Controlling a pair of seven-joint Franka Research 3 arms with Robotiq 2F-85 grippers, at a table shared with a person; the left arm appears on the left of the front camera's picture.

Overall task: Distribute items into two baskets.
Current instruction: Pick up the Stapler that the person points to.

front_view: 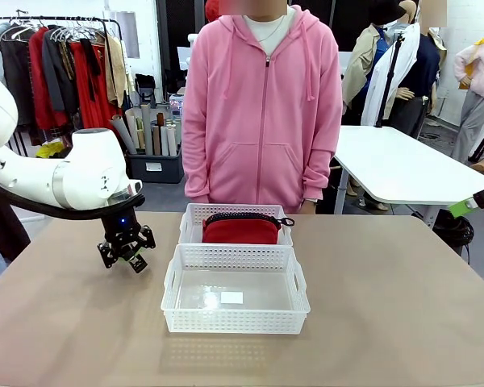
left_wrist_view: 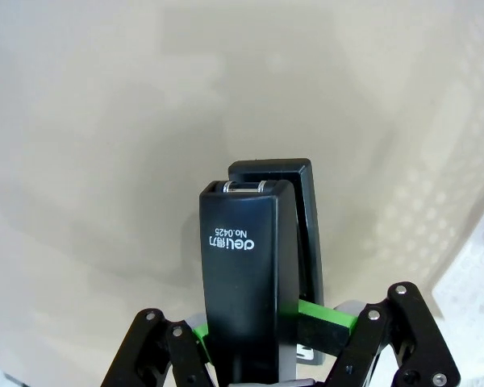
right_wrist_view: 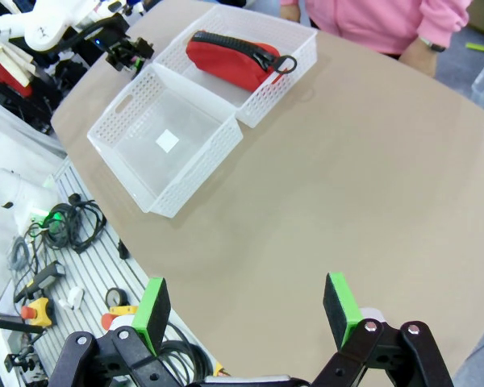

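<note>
My left gripper [front_view: 127, 256] hangs low over the table, just left of the nearer basket [front_view: 234, 321]. It is shut on the black stapler [left_wrist_view: 250, 274], which its green pads [left_wrist_view: 327, 318] pinch from both sides. The farther basket [front_view: 195, 218] holds the red pouch [front_view: 242, 230] with its black zip on top. A white label is all that lies in the nearer basket [right_wrist_view: 198, 181]. From the right wrist view, the pouch [right_wrist_view: 226, 58] lies in the far basket [right_wrist_view: 294, 60], and my right gripper [right_wrist_view: 246, 310] stands open above the table's right edge.
A person in a pink hoodie [front_view: 262, 105] stands at the far side, right behind the baskets, arms down. Cables and tools [right_wrist_view: 56, 258] lie on a rack below the table's edge. Bare tabletop [front_view: 395, 298] stretches to the right of the baskets.
</note>
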